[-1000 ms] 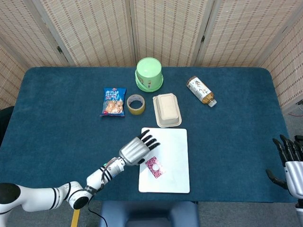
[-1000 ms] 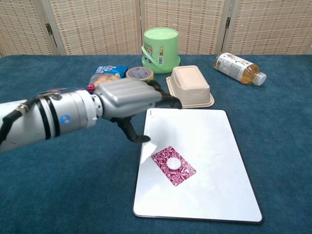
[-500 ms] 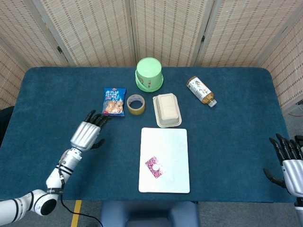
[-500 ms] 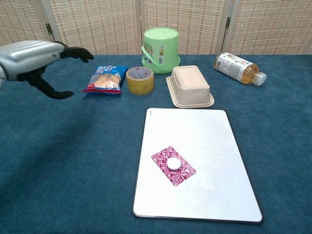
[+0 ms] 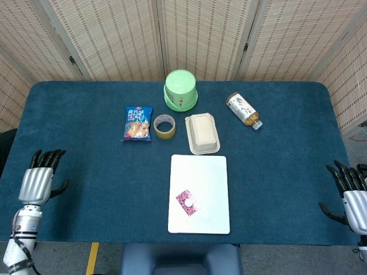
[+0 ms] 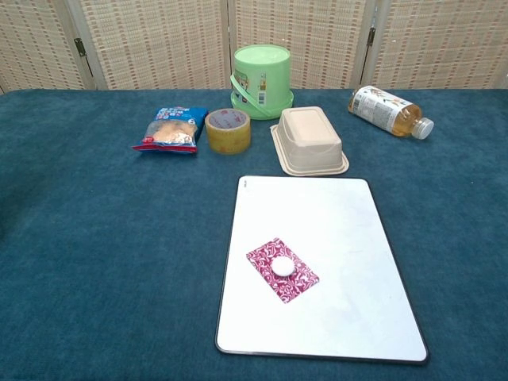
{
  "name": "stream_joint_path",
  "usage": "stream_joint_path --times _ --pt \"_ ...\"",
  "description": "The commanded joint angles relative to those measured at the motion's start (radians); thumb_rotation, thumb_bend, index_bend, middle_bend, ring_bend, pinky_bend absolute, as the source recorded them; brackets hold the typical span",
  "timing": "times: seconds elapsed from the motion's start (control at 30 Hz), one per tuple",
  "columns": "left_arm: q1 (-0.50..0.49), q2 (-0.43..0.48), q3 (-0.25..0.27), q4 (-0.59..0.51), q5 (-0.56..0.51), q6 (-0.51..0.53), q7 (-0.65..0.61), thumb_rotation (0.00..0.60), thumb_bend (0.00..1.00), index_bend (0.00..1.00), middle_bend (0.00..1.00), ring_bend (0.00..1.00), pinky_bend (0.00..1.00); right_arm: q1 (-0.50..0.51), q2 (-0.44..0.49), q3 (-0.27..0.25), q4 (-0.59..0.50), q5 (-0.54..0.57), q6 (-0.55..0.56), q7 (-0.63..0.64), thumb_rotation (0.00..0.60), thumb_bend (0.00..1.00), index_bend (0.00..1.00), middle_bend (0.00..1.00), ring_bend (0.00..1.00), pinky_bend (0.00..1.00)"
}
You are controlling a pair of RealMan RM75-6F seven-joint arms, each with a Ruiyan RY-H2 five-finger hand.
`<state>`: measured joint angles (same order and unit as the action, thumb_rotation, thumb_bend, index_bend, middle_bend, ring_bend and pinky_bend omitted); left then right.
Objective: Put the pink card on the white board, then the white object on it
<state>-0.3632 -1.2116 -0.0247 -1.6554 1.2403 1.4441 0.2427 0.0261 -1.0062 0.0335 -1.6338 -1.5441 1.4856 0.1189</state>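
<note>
Pink card is lying flat on the white board, toward the board's near left part, with the white object sitting on the card's middle, so the task is looking finished. Both hands are well away from the board: the left hand is still moving at the table edge far to the board's left, fingers spread and holding nothing, and the right hand is waiting far to the board's right, fingers likewise apart and empty. Doing this step well probably means keeping both hands clear of the board and not nudging the stack.
</note>
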Motion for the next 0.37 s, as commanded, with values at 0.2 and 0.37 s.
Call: stream_joint_path --times 0.2,0.37 --pt "0.124 0.025 0.054 0.014 0.117 0.130 -0.082 0.600 0.39 0.15 0.16 0.14 0.00 0.002 -0.012 -0.004 0.007 -0.010 0.004 0.009 0.600 0.29 0.02 0.02 0.03 0.00" --pt "0.152 0.022 0.062 0.024 0.167 0.141 -0.096 0.600 0.39 0.16 0.16 0.14 0.00 0.011 -0.014 -0.011 0.011 -0.039 0.004 0.023 0.600 0.29 0.02 0.02 0.03 0.00"
